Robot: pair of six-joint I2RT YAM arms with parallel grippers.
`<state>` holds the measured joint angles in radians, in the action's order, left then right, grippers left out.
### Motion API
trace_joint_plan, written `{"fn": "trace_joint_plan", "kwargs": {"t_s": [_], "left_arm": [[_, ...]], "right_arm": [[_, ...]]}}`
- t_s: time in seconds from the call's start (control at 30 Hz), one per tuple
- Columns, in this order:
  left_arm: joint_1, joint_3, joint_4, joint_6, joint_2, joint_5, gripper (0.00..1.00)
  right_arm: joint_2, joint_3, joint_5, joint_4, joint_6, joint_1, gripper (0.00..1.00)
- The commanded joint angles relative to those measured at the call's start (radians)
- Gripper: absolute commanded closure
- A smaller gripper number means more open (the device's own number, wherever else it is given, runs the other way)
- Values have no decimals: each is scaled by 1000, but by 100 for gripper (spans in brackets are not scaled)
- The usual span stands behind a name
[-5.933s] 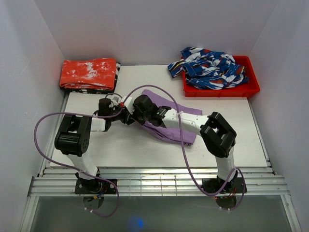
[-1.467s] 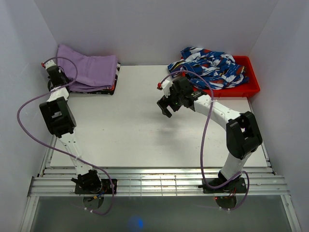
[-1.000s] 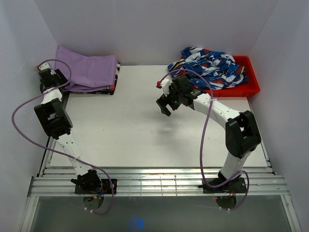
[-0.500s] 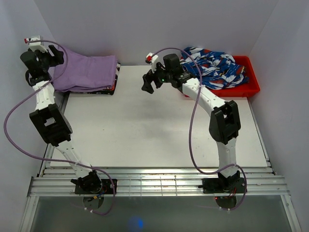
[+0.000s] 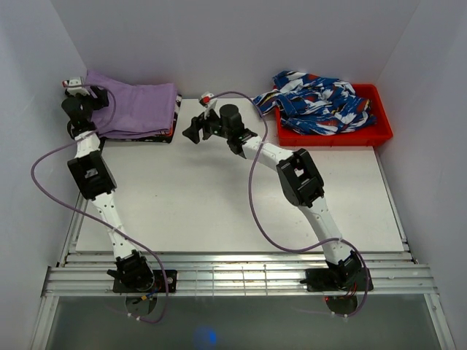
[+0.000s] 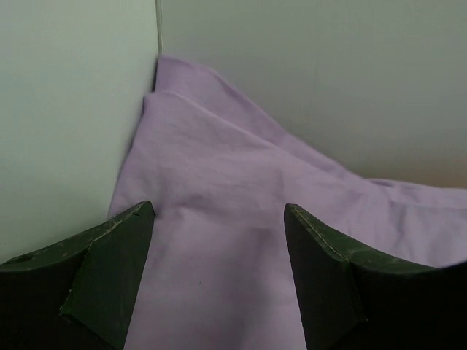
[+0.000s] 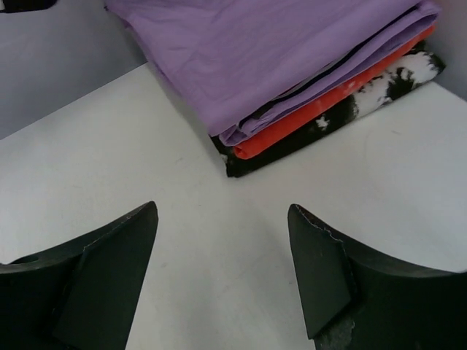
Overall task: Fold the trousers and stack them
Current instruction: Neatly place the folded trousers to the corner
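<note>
Left gripper [image 6: 219,219] gapes before smooth folded trousers [image 6: 226,157].

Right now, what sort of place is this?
Most likely a lab test cell for garment folding: a white table boxed in by plain white walls, a red bin of unfolded clothing at back right, and the trousers folded atop a stack at back left.

Soft, matt lilac cloth for the trousers [image 7: 292,51], smooth with faint creases. Smooth, matt white top on the table [image 5: 219,211]. Matt black plastic, slightly grainy, on the left end effector [image 6: 217,219] and the right end effector [image 7: 222,219]. Smooth red plastic for the tray [image 5: 343,139].
</note>
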<state>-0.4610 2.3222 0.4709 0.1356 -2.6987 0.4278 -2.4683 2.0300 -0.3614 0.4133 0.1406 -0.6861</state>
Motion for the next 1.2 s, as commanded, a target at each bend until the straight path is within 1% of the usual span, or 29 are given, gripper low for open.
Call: {"fn": "trace_joint_plan", "kwargs": {"t_s": [0.0,0.03,0.13,0.2,0.3,0.33,0.4,0.43,0.47,0.5,0.53,0.57,0.6,0.67,0.7,0.73,0.8,0.83,0.9,0.93,0.97,1.0,1.03,1.07,1.1,1.13,1.17], "left_arm": [[-21,83,46,45,-48,-130,17],[-21,89,54,48,-84,-136,17],[-13,83,55,30,-118,-121,17],[-4,56,58,-1,-118,-115,17],[-1,46,58,7,-98,-71,16],[1,36,58,9,-81,-58,15],[7,-19,64,4,6,-47,13],[8,-35,60,-7,39,-38,10],[10,-53,54,-20,78,-25,2],[15,-72,46,-43,156,-18,2],[15,-105,16,-53,198,-14,2],[15,-118,-12,-59,236,-14,2],[15,-125,-49,-60,310,-14,2],[15,-142,-188,-83,382,3,2],[19,-150,-239,-94,454,23,2],[22,-159,-359,-129,486,35,2],[50,-162,-512,-198,546,60,2],[62,-170,-649,-226,603,57,2],[109,-178,-795,-266,646,55,2],[126,-178,-948,-278,663,64,2],[145,-187,-1022,-310,690,74,2],[194,-210,-1081,-323,707,72,2],[221,-248,-1147,-323,730,16,2],[244,-297,-1170,-327,788,32,2],[284,-416,-1183,-346,821,58,2],[306,-485,-1169,-329,856,36,2],[329,-548,-1163,-308,888,23,2]], "right_arm": [[32,-10,4,182,50,-23,23],[43,-55,-5,183,50,-23,23],[100,-152,-27,180,16,-21,24],[144,-188,-34,165,-6,-20,23],[199,-234,-47,124,-30,-12,20],[215,-240,-48,96,-39,-10,18],[270,-264,-44,67,-75,-1,14],[288,-272,-42,38,-85,3,10],[331,-280,-40,19,-96,10,7],[353,-284,-39,-7,-126,20,3],[374,-284,-30,-42,-136,26,3],[418,-281,-25,-120,-174,42,10],[443,-281,-21,-160,-217,51,10],[520,-292,-7,-273,-266,80,10],[549,-321,5,-306,-318,91,10],[577,-342,36,-333,-341,102,10],[672,-390,77,-402,-386,132,10],[702,-442,129,-418,-427,140,10],[790,-496,174,-503,-464,180,10],[813,-517,159,-536,-475,203,10],[856,-546,138,-571,-476,262,10],[874,-556,112,-609,-469,298,10],[903,-571,76,-690,-461,330,10],[917,-582,72,-727,-458,388,10],[936,-599,68,-758,-461,416,10],[980,-622,68,-799,-464,440,10],[1005,-687,70,-814,-464,486,10]]}}
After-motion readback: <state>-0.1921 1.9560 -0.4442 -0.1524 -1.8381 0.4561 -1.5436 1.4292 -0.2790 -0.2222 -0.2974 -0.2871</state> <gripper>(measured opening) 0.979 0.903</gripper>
